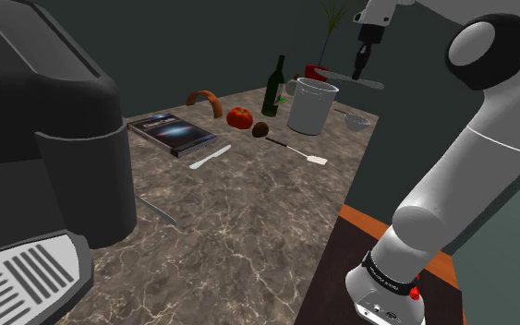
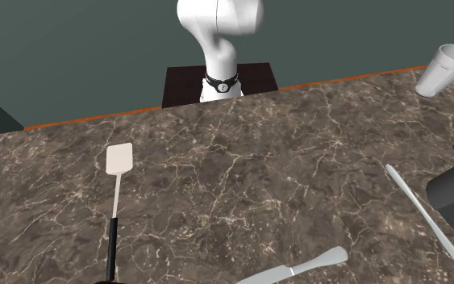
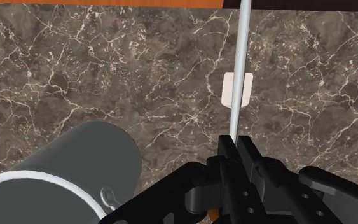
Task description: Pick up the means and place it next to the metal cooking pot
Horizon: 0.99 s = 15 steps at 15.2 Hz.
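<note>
Up over the tabletop's far end, the black two-finger claw (image 1: 359, 68) is clamped on a long, slim pale-grey utensil (image 3: 241, 57), holding it in the air above and just beside the grey cylindrical pot (image 1: 311, 106). Below lies a white-bladed, black-handled spatula (image 1: 315, 159) on the dark marbled tabletop (image 1: 248, 212).

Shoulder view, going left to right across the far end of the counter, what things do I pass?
Book → red tomato → green bottle → pale pot.
</note>
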{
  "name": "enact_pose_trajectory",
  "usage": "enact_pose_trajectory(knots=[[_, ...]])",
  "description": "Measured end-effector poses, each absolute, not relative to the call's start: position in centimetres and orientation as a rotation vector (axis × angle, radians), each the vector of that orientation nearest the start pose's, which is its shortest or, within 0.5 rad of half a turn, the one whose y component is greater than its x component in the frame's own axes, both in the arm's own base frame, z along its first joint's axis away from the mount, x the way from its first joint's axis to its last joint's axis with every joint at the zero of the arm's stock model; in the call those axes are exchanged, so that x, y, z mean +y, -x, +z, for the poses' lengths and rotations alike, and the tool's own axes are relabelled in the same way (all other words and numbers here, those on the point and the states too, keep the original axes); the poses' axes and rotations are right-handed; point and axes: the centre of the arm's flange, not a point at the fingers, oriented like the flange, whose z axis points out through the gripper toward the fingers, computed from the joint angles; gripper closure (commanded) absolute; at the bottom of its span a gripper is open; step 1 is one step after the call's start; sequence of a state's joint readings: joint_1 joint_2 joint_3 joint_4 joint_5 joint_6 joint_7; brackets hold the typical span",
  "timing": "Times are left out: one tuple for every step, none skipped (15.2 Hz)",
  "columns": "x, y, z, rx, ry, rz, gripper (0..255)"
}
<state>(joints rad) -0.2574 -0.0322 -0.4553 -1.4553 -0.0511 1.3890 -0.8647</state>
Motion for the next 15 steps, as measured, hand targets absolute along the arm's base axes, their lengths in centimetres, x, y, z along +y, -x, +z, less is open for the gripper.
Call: enact_pose_trajectory(knots=[[-36.4, -39.4, 67.6, -0.226, 3.132, 0.081, 255], [-37.9, -39.6, 67.5, -0.225, 3.132, 0.081, 255], [-39.2, -39.5, 67.3, -0.225, 3.132, 0.082, 255], [-40.7, -39.5, 67.4, -0.224, 3.133, 0.081, 255], [-41.3, -39.5, 67.1, -0.227, 3.132, 0.082, 255], [-41.6, -39.7, 66.8, -0.228, 3.133, 0.082, 255], [-41.8, -39.6, 66.3, -0.229, 3.132, 0.083, 255], [-41.9, -39.7, 65.9, -0.229, 3.133, 0.082, 255], [-41.9, -39.7, 65.4, -0.229, 3.132, 0.083, 255], [-41.9, -39.6, 64.8, -0.230, 3.132, 0.082, 255], [-41.8, -39.6, 64.3, -0.230, 3.132, 0.082, 255], [-41.9, -39.6, 63.7, -0.230, 3.132, 0.082, 255], [-41.8, -39.6, 63.2, -0.230, 3.132, 0.082, 255], [-41.8, -39.6, 62.7, -0.230, 3.133, 0.082, 255], [-41.8, -39.6, 62.1, -0.230, 3.133, 0.082, 255]])
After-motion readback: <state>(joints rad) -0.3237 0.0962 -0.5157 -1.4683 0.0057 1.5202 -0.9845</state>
